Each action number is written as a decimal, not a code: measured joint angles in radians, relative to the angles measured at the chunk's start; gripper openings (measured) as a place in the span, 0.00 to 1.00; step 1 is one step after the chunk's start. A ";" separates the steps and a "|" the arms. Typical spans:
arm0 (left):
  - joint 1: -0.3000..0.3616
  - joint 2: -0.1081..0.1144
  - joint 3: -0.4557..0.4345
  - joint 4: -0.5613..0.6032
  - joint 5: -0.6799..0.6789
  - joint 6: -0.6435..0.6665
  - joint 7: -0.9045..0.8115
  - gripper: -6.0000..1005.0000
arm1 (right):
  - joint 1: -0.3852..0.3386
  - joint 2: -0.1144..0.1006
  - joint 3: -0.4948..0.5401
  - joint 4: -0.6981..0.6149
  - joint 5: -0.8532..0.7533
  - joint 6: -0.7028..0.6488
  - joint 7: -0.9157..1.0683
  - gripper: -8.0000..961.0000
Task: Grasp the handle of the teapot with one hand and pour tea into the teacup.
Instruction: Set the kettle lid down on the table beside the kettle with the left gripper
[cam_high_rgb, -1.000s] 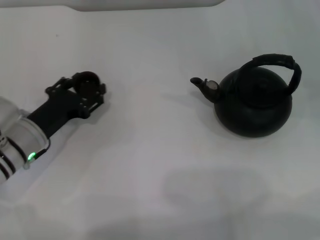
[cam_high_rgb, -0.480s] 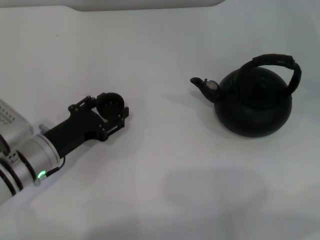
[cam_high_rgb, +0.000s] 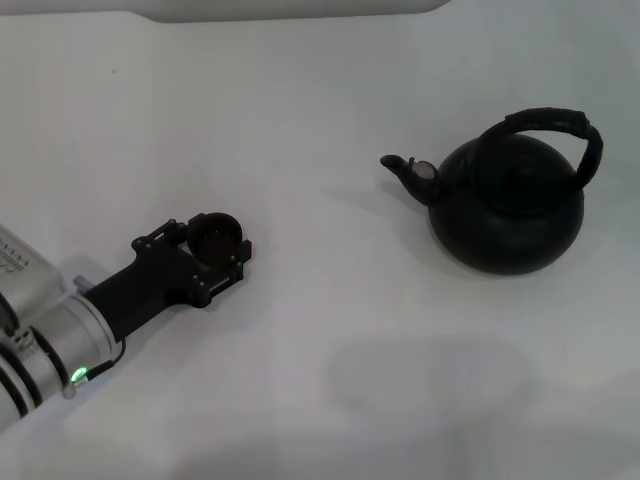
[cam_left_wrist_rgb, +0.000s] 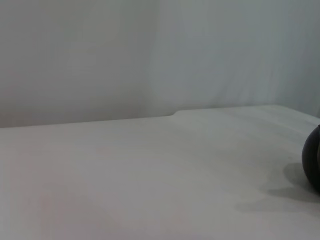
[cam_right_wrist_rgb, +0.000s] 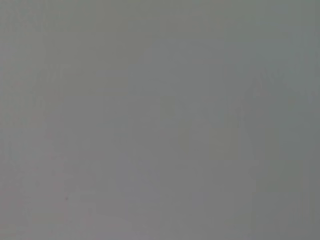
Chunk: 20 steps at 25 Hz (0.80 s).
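Left hand (cam_high_rgb: 218, 240) sits low over the white tabletop (cam_high_rgb: 320, 330) on the robot's left side, with the small dark teacup (cam_high_rgb: 216, 236) seated between its black jaws, which close around the cup's wall. The cup stands upright with its reddish-dark mouth facing up, which suits a vessel meant to receive tea. Whether the cup's base rests on the tabletop or hangs just above it cannot be told from the head view.

Well apart from it, on the robot's right, stands the teapot (cam_high_rgb: 510, 205), a round matte black pot resting upright on the tabletop. Its short spout (cam_high_rgb: 405, 172) points toward the cup's side, so a tilt of the pot that way would send tea in the cup's direction. The handle (cam_high_rgb: 560, 130) arches over the pot's top, free and untouched, leaving room for a grip from above or from the side.

The left wrist view shows only bare tabletop, a pale wall behind it, and a dark sliver of the teapot (cam_left_wrist_rgb: 312, 165) at the frame's edge. The right hand is out of sight in every view, and its wrist camera gives only flat grey.

Judging by the layout, the pouring has not begun: the handle must first be gripped, and cup and spout are too far apart.
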 joint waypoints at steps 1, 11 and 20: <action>0.000 0.000 0.000 0.000 0.001 0.001 0.000 0.71 | 0.000 0.001 0.000 0.000 0.000 0.000 0.000 0.90; 0.001 -0.001 -0.001 0.005 0.009 0.021 0.005 0.71 | -0.005 0.003 0.000 0.000 0.000 -0.002 0.000 0.90; 0.004 -0.001 -0.006 0.006 0.010 0.027 0.018 0.74 | -0.005 0.006 0.028 -0.001 -0.005 -0.009 0.000 0.89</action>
